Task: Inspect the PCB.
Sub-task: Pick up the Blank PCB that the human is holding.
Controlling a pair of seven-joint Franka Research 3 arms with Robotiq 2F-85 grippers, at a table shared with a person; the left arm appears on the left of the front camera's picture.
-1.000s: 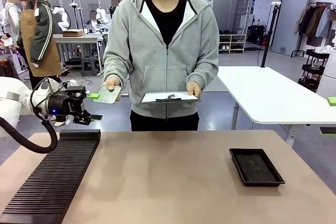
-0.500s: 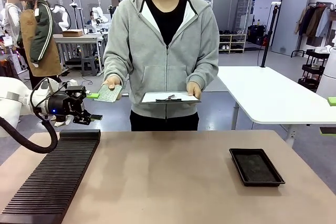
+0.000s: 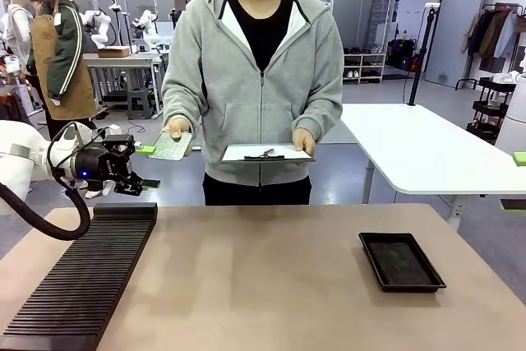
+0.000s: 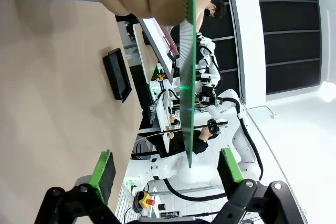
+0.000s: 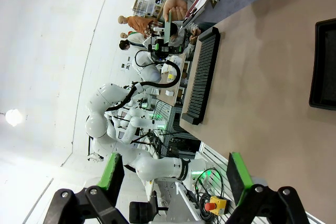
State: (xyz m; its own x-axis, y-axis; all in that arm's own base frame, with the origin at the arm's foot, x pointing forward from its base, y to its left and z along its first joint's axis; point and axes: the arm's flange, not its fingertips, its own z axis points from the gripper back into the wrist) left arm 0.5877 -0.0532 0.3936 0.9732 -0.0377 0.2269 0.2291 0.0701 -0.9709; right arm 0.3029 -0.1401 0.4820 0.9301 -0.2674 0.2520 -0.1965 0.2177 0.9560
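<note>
The PCB (image 3: 171, 146), green with a pale speckled face, lies in the person's hand (image 3: 176, 128), held out flat over the table's far left edge. My left gripper (image 3: 149, 167) hovers open right at its near end. In the left wrist view the PCB (image 4: 190, 77) shows edge-on as a thin green line, its tip reaching between my green pads (image 4: 104, 167) without touching either. My left gripper (image 4: 168, 163) holds nothing. My right gripper (image 5: 173, 174) stands open and holds nothing, off the table's right edge (image 3: 518, 180).
The person's other hand holds a white clipboard (image 3: 265, 152). A shallow black tray (image 3: 401, 260) sits on the table at right. A long black slotted rack (image 3: 82, 277) lies along the left side, under my left arm. A white table (image 3: 427, 150) stands behind.
The hand has nudged the PCB very slightly. Both arms have stayed where they were.
</note>
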